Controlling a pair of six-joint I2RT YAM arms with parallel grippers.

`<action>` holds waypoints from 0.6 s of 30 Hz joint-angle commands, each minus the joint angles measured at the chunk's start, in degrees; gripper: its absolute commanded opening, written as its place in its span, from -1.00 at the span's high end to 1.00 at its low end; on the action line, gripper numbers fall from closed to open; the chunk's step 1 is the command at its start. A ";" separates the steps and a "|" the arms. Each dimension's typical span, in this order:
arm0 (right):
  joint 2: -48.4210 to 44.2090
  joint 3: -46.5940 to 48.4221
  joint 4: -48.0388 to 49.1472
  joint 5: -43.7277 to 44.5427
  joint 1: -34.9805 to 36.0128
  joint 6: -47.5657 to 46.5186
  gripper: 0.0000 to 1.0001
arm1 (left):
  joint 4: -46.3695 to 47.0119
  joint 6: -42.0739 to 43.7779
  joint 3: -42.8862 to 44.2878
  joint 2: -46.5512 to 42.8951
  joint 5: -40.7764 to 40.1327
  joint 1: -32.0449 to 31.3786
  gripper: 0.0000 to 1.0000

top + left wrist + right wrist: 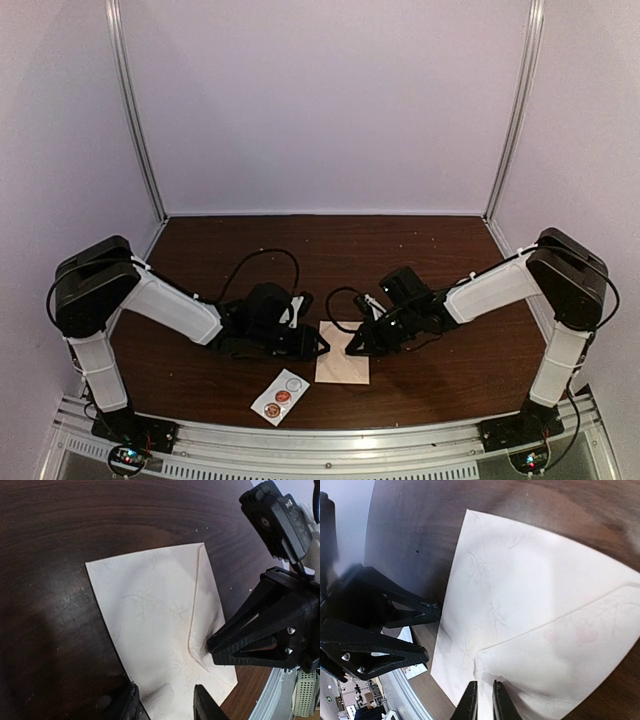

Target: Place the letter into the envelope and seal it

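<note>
The pale cream envelope point(342, 366) lies flat on the dark wood table, and its pointed flap point(555, 645) is folded down over the body. No letter is in view. My right gripper point(484, 702) stands at the flap's tip with its jaws drawn together to a thin slit. In the left wrist view its fingertips point(216, 646) rest on the flap point(205, 605) near the point. My left gripper point(167, 705) is open. Its two fingers stand over the opposite edge of the envelope point(145, 610), with paper showing between them.
A small white sticker strip point(279, 397) with three round stickers lies on the table just in front of the envelope, near the front rail point(330, 440). The two grippers face each other, tips close together point(337, 345). White walls enclose the table on three sides.
</note>
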 commanded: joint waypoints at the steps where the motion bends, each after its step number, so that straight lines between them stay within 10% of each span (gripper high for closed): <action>1: 1.99 1.74 3.21 -0.53 1.04 1.84 0.77 | 0.24 -0.47 -0.18 1.15 0.66 0.18 0.23; 18: 1.02 -0.50 -1.22 6.22 -0.97 0.81 0.77 | -4.88 1.60 -2.81 -9.11 -6.01 0.23 0.16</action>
